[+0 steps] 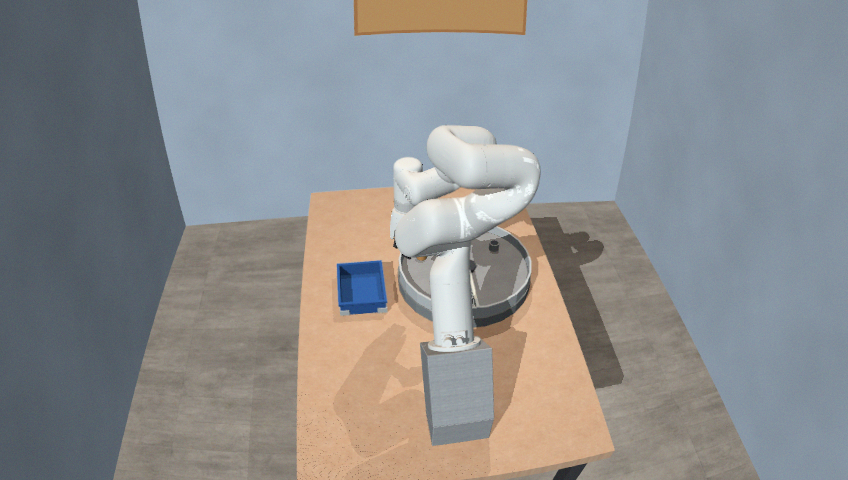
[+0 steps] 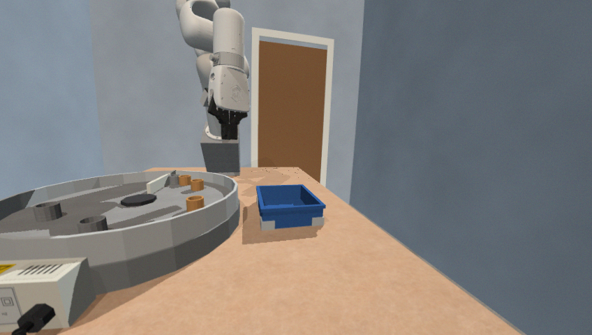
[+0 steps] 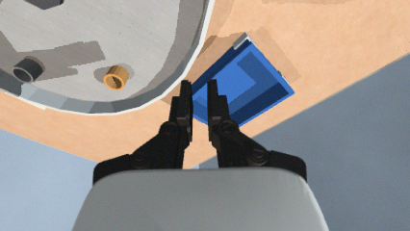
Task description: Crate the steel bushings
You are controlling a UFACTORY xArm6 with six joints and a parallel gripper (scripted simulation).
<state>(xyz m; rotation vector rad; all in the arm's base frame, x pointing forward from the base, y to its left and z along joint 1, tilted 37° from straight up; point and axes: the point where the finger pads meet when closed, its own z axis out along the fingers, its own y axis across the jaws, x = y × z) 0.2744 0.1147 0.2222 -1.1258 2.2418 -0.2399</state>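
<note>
Grey steel bushings stand on the turning table (image 1: 414, 302) (image 2: 145, 239) (image 3: 91, 107): one bushing (image 1: 493, 245) (image 2: 47, 212), a second bushing (image 2: 93, 225) (image 3: 27, 70) near the rim, and a grey bushing (image 2: 174, 179) at the back, partly hidden by the pale bar. The blue crate (image 1: 361, 307) (image 2: 290, 212) (image 3: 262, 108) stands beside the turning table; no bushing shows in it. My gripper (image 2: 229, 137) (image 3: 199, 93) is open by a narrow gap, empty, pointing down, high above the table between turning table and crate. The arm hides part of the turning table in the top view.
Orange bushings also stand on the turning table: one (image 1: 421, 258) (image 2: 195, 203) (image 3: 116, 78) near the crate side, another (image 2: 197, 185) behind it, and a third (image 2: 184, 180) beside the back grey bushing. A black hub (image 2: 138, 199) marks the centre. A raised rim surrounds the turning table.
</note>
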